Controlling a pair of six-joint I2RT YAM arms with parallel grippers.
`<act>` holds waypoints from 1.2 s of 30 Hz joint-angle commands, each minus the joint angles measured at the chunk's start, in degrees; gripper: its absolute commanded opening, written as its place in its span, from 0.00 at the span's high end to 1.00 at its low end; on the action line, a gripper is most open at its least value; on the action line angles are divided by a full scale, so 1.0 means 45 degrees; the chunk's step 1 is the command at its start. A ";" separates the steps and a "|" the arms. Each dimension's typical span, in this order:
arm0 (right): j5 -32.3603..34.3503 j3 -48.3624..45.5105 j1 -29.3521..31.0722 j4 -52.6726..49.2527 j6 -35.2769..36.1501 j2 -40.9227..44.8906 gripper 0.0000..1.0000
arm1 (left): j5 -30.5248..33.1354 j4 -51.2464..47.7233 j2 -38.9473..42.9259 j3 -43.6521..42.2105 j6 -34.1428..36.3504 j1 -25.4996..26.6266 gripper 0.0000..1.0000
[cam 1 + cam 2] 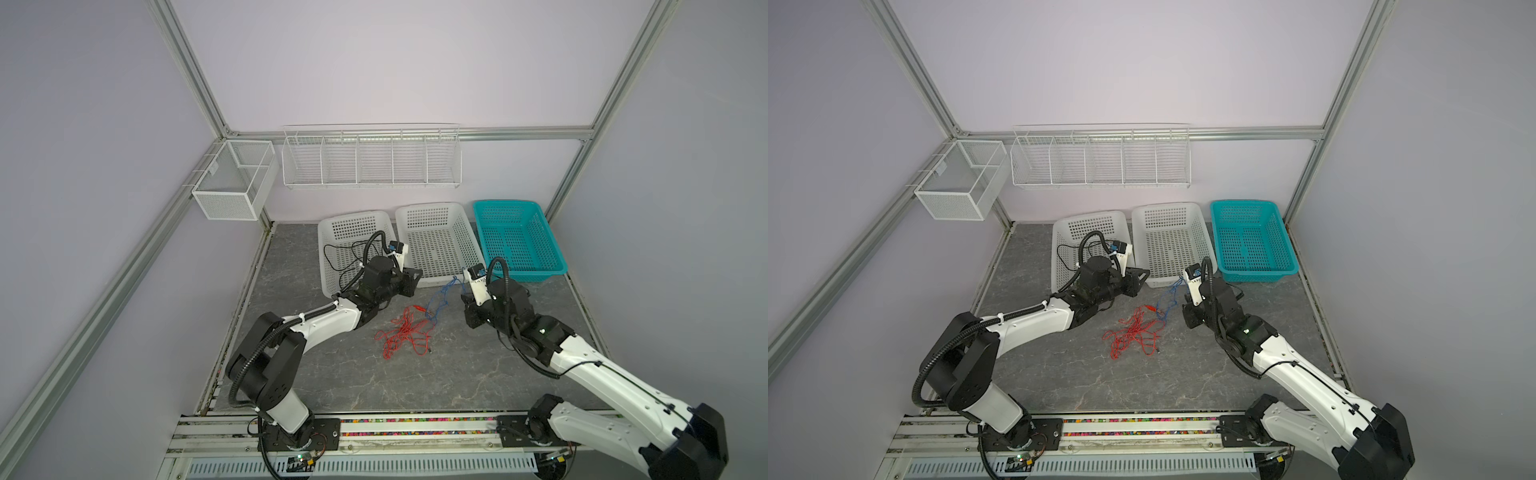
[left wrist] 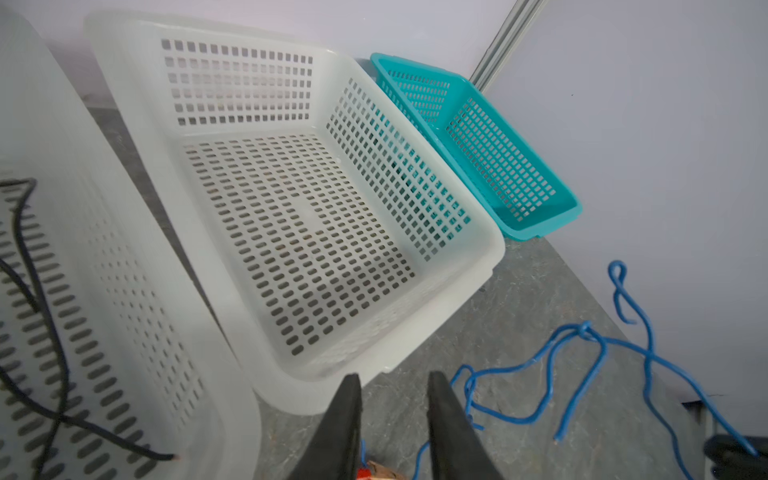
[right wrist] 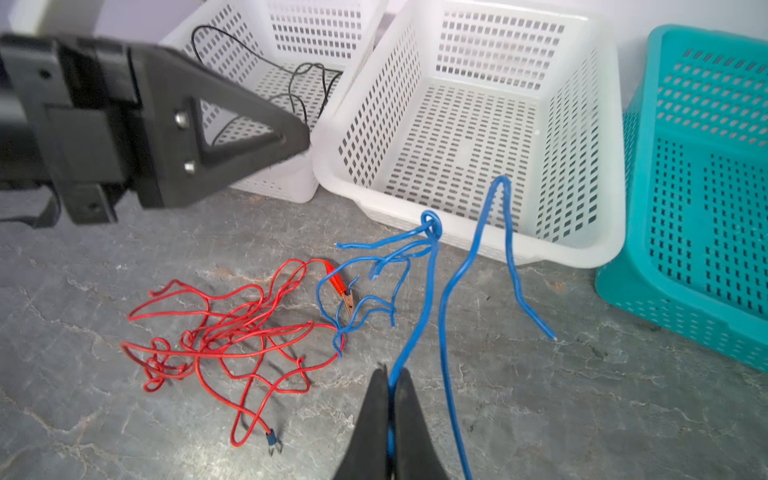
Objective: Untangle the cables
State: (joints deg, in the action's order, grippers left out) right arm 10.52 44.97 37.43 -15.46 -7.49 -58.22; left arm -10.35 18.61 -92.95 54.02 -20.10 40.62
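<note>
The right tool (image 3: 392, 372) is pinched tight on the blue cable (image 3: 431, 222); in both top views its tip is lost under the wrist. The left tool (image 2: 392, 376) stands partly parted, gripping nothing. The left arm covers part of the black cable (image 3: 305, 68) in the left white basket (image 1: 322, 257). Mid-frame, the red cable (image 1: 401, 336) lies heaped on the surface (image 1: 415, 386), bare below it. Lettering on the right wrist mount is unreadable.

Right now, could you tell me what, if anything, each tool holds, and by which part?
The right tool pinches the blue cable mid-strand, not at an end. The left tool stands open, holding nothing.
</note>
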 commanded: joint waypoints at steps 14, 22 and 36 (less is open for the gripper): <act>-0.0242 0.0768 -0.0124 -0.0509 -0.0062 -0.0309 0.93 | -0.2098 0.0511 -0.0307 -0.0425 0.0546 0.1020 0.61; -0.0852 0.1120 -0.0149 -0.0752 -0.0287 -0.0755 0.94 | -0.2687 0.2279 -0.0356 -0.0936 0.0422 0.1304 0.55; -0.2076 0.1715 -0.0182 -0.1045 -0.0483 -0.0591 0.93 | -0.1853 0.3414 -0.1084 -0.0826 0.0246 0.1344 0.82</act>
State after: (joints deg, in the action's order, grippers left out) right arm 3.07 51.33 36.86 -20.01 -8.95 -61.49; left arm -20.32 30.65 -97.41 50.28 -18.76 46.41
